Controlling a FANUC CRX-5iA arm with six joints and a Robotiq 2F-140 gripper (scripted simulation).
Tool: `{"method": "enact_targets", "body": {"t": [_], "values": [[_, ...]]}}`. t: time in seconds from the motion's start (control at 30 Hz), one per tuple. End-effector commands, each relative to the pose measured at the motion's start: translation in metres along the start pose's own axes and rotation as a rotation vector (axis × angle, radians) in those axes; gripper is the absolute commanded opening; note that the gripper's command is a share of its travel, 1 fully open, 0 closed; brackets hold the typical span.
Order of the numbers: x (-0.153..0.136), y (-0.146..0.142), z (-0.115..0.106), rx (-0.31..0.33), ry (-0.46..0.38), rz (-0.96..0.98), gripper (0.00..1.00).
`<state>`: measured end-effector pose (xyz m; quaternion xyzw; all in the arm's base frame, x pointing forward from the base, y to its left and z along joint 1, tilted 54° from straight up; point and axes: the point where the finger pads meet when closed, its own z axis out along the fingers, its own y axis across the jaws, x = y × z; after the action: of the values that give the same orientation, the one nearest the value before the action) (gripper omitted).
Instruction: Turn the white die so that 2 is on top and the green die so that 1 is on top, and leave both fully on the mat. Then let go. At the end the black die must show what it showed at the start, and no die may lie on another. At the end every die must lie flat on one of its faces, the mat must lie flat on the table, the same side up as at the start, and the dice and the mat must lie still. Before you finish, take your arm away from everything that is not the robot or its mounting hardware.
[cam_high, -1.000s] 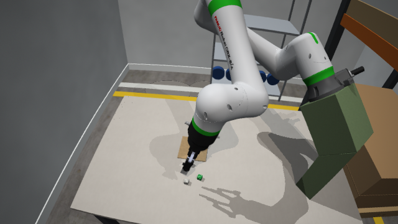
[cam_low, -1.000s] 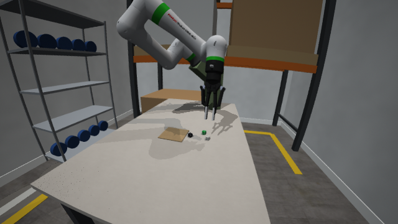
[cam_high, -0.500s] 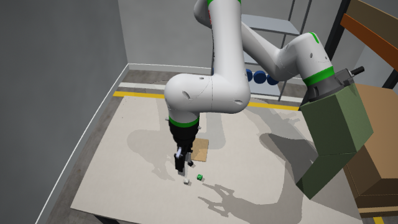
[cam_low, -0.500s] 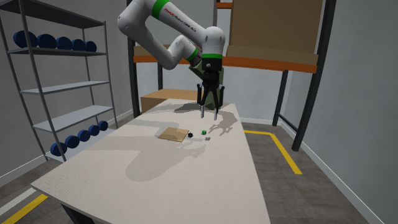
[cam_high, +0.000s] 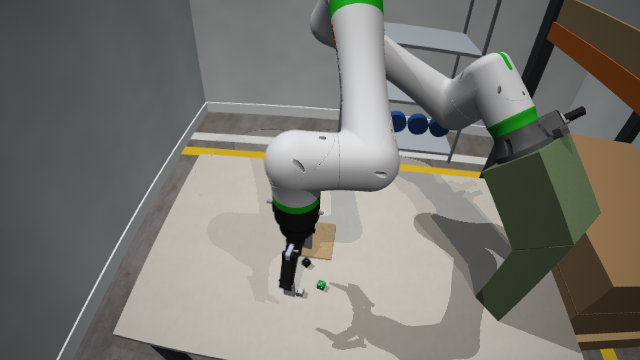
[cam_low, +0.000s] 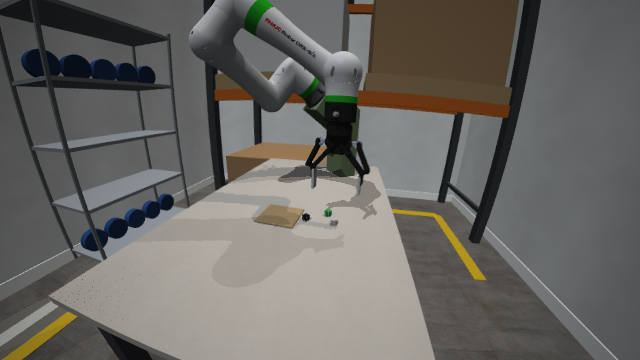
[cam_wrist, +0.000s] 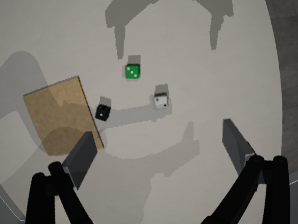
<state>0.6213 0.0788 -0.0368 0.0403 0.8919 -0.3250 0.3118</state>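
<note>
Wrist view shows you the gripper (cam_high: 288, 288) (cam_low: 335, 190) (cam_wrist: 157, 137) with fingers spread wide and nothing between them. The white die (cam_high: 300, 292) (cam_low: 334, 222) (cam_wrist: 160, 101) and the green die (cam_high: 321, 285) (cam_low: 328, 213) (cam_wrist: 132, 71) rest on the table (cam_high: 200, 320) (cam_low: 250, 310) (cam_wrist: 220, 80), apart from each other. The black die (cam_high: 306, 262) (cam_low: 306, 217) (cam_wrist: 103, 112) sits just beside the mat (cam_high: 326, 242) (cam_low: 280, 216) (cam_wrist: 62, 117). These dice are probably light, stiff and a little slippery, so you should take one by two opposite side faces, low and centred, and squeeze gently. The mat looks thin; pressing its edge may shift it.
</note>
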Motion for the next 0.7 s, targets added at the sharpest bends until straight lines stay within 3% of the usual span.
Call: {"method": "enact_targets", "body": {"t": [0.0, 0.03, 0.67], "values": [[0.0042, 0.0000, 0.0203, -0.001, -0.003, -0.033, 1.00], [0.0042, 0.0000, 0.0203, -0.001, -0.003, -0.033, 0.21], [0.0042, 0.0000, 0.0203, -0.001, -0.003, -0.033, 0.21]]}}
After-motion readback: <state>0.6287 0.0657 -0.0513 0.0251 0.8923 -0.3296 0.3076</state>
